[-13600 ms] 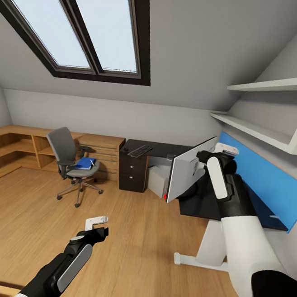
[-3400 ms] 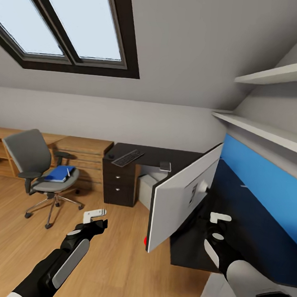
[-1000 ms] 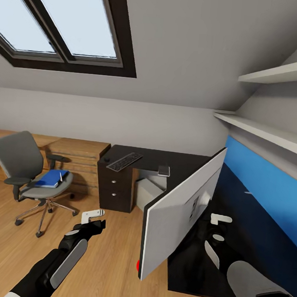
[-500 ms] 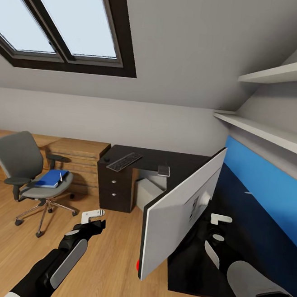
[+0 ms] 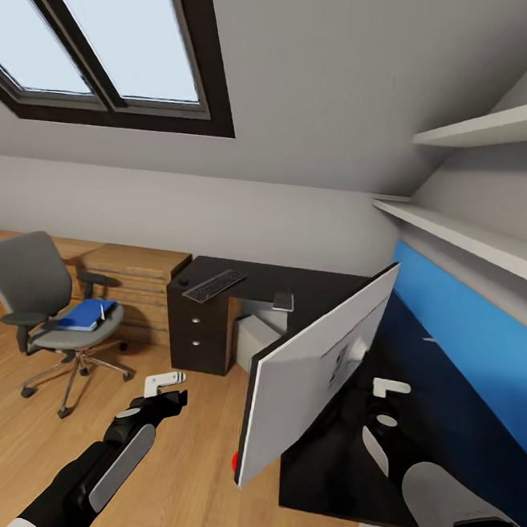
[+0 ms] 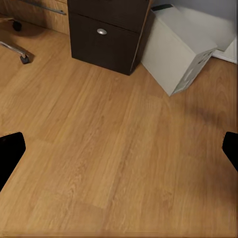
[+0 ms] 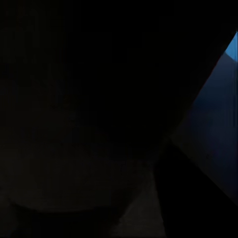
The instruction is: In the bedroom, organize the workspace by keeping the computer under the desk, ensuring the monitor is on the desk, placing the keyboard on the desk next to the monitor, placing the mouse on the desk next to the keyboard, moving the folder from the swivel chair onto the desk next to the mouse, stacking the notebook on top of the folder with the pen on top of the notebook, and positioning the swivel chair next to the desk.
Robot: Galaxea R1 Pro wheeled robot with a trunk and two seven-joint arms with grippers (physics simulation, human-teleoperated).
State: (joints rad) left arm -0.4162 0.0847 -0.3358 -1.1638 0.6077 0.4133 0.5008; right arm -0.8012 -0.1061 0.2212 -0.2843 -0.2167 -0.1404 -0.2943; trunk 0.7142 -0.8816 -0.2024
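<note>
The monitor (image 5: 309,373) stands tilted on the glossy black desk (image 5: 316,470), its light grey back towards me and its lower corner over the desk's edge. My right gripper (image 5: 387,400) is behind it, fingers hidden; the right wrist view is dark. My left gripper (image 5: 172,396) hangs open over the floor, also seen as the left gripper (image 6: 119,153). The keyboard (image 5: 213,284), mouse (image 5: 184,282) and a small grey notebook (image 5: 283,301) lie on the desk's far wing. The computer (image 5: 252,339) (image 6: 178,49) sits beneath. The blue folder (image 5: 85,315) with the white pen (image 5: 100,312) lies on the swivel chair (image 5: 28,281).
A dark cabinet (image 5: 195,342) (image 6: 106,37) with round knobs stands under the desk's far wing beside the computer. A wooden drawer chest (image 5: 134,271) runs along the back wall. White shelves (image 5: 476,236) hang above the blue back panel (image 5: 466,339). Wooden floor (image 5: 186,482) lies between me and the chair.
The whole picture has slid slightly left in the last half second, so the camera has turned. Both arms keep their places. Since 13.6 s ago the right arm has come down with the monitor.
</note>
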